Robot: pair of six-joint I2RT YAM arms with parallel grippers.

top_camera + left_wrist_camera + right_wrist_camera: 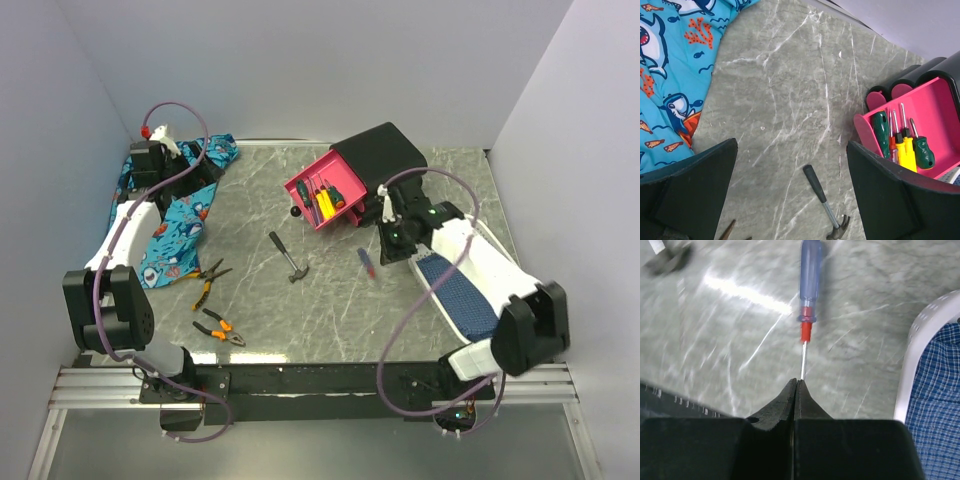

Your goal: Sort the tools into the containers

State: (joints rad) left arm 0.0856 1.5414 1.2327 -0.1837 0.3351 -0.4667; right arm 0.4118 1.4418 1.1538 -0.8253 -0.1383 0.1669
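My right gripper [796, 382] is shut and empty above the red-blue screwdriver [809, 275], whose handle points away over the table. In the top view this screwdriver [368, 263] is just left of the right gripper [382, 250]. One pink drawer [312, 180] sticks out of the black cabinet [385, 155] and holds green and yellow screwdrivers [322, 198]. The drawer [940, 100] and its screwdrivers [905, 145] also show in the left wrist view. The hammer [288, 257] lies mid-table and shows between the left fingers [822, 200]. My left gripper [791, 150] is open and empty at the far left [190, 172].
Two orange-handled pliers [208, 280] [220, 328] lie at the front left. The shark-patterned blue cloth [180, 225] covers the back left corner. A white-rimmed, blue-checked item [460, 290] lies under the right arm. Walls close in the table on three sides.
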